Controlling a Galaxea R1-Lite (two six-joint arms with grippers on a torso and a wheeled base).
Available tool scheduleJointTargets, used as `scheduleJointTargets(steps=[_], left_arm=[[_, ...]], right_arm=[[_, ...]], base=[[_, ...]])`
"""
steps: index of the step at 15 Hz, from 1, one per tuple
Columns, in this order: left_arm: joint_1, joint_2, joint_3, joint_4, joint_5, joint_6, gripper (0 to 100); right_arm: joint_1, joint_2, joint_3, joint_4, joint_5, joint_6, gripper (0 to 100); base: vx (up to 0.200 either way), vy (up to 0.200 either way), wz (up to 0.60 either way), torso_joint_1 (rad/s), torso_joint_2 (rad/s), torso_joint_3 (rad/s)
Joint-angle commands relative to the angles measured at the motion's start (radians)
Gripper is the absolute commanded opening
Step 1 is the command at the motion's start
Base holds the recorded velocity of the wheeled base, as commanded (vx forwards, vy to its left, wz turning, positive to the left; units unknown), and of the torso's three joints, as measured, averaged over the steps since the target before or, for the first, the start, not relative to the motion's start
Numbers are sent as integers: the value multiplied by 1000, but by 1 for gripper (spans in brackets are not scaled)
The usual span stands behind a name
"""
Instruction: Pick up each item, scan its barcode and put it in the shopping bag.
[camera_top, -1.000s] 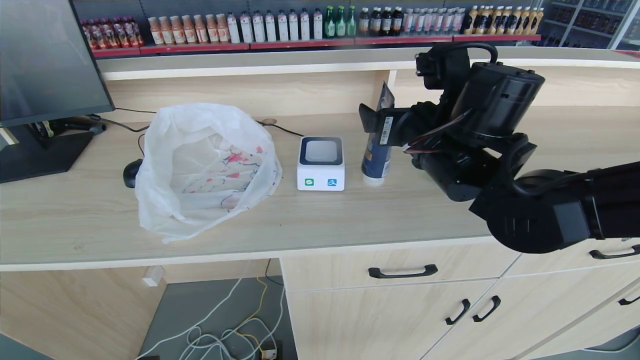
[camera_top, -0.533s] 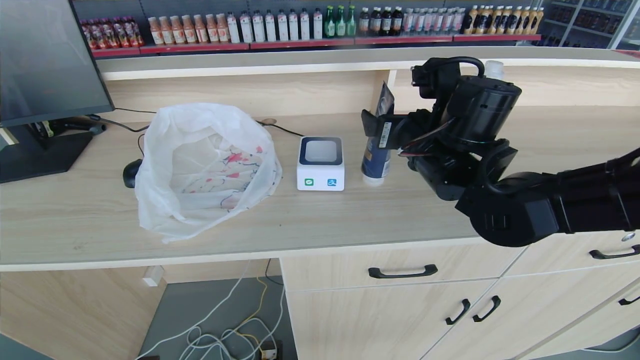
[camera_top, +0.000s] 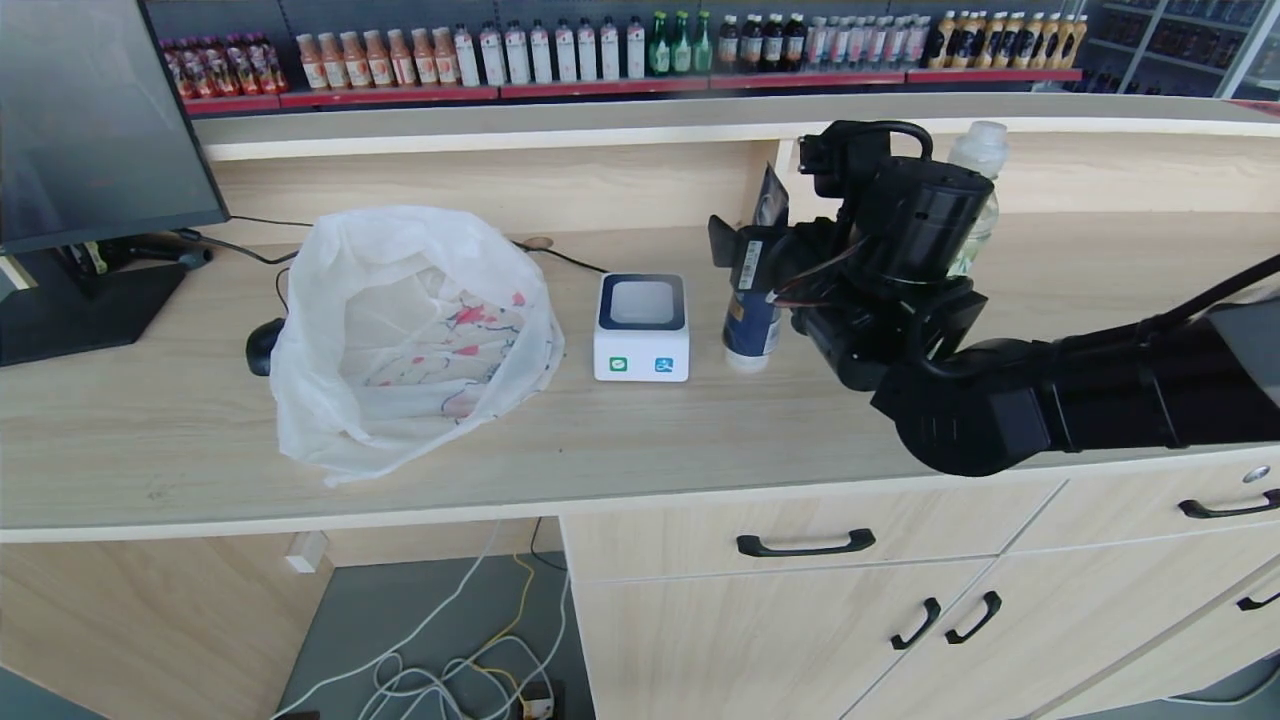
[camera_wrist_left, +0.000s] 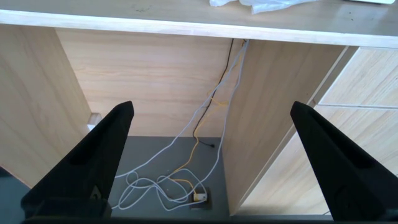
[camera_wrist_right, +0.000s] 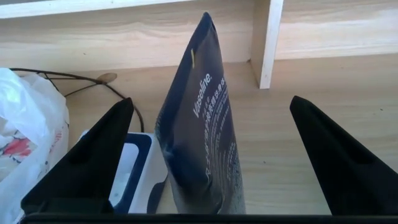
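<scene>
Right jaws spread wide around the dark blue tube (camera_top: 750, 325) on the bench (camera_top: 700, 440).
The tube stands cap-down just beside the white scanner box (camera_top: 642, 326), one jaw on either side and neither touching it in the right wrist view. The white shopping bag (camera_top: 410, 335) sits open on the scanner's other side. A clear bottle (camera_top: 975, 190) stands behind the right arm. The left jaws are apart too, below the bench edge, facing loose cables (camera_wrist_left: 180, 177) on the floor.

Head looks down; right wrist shares tube (camera_top: 751, 325).
</scene>
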Motion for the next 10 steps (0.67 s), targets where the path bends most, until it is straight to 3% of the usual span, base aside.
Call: scheduleJointTargets(steps=[1,10], left_arm=[[0,2,0,0,0,0,100],[-1,2,0,0,0,0,100]], right_arm=[[-5,13,-2,-1,1,0,100],[-14,42,5,-2,1,1,100]], base=[[0,0,0,0,0,0],[0,0,0,0,0,0]])
